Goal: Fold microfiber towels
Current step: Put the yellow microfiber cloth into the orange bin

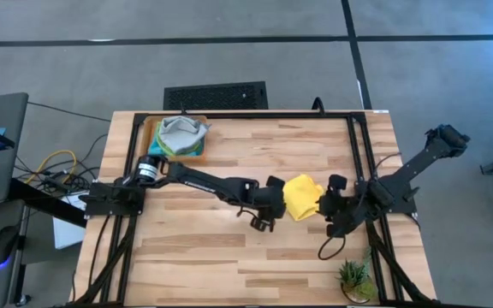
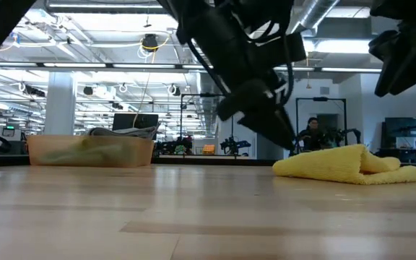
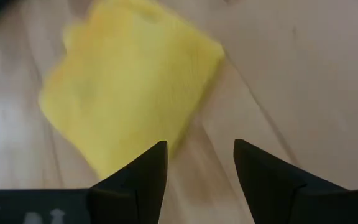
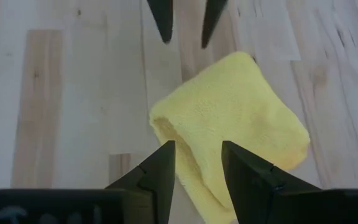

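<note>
Folded yellow microfiber towel (image 1: 301, 197) lies bunched on the wooden table (image 1: 255, 265), right of centre and nearer the right edge. Left gripper (image 1: 268, 218) hovers just beside its left side, fingers spread, nothing between them. Right gripper (image 1: 334, 205) sits just beside the towel's right side, fingers parted and holding nothing. Near the far left corner, an orange tray (image 1: 154, 128) holds more crumpled cloths, grey (image 1: 181, 130) on top.

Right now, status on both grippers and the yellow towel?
Left gripper open, empty, beside yellow towel. Right gripper open above it. Towel folded, flat on table. Nothing in the way.
</note>
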Robot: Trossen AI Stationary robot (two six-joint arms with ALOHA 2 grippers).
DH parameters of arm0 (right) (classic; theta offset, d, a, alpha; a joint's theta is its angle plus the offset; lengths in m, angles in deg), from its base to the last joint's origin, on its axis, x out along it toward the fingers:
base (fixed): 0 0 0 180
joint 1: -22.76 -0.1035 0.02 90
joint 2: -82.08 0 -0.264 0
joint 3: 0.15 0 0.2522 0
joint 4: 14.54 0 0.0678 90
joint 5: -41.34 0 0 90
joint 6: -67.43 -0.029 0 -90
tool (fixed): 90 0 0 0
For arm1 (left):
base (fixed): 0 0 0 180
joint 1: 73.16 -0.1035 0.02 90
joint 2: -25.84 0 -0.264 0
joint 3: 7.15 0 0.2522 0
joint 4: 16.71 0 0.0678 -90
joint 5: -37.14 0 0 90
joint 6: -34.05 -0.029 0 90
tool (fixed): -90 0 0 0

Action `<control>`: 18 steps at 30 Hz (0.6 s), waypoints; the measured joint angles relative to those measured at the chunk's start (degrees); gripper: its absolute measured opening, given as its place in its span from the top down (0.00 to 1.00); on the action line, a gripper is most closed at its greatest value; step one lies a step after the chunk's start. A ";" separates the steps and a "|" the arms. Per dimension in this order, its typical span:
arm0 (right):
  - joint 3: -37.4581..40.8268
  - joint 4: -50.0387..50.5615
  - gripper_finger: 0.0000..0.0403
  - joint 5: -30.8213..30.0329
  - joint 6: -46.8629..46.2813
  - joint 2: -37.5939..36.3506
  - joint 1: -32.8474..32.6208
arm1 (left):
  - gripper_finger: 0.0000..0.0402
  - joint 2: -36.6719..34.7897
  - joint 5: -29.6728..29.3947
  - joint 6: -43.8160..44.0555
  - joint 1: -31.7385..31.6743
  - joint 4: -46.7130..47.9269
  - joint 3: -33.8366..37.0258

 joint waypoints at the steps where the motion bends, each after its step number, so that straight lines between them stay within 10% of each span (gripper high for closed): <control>1: 0.00 -0.24 0.62 -0.02 0.00 -0.01 -0.16 | 0.56 0.00 -0.10 -1.09 0.06 -2.70 0.66; 18: -0.02 -0.63 0.62 -0.02 -1.08 -0.07 -0.83 | 0.56 5.70 4.26 0.37 -2.54 -18.01 1.57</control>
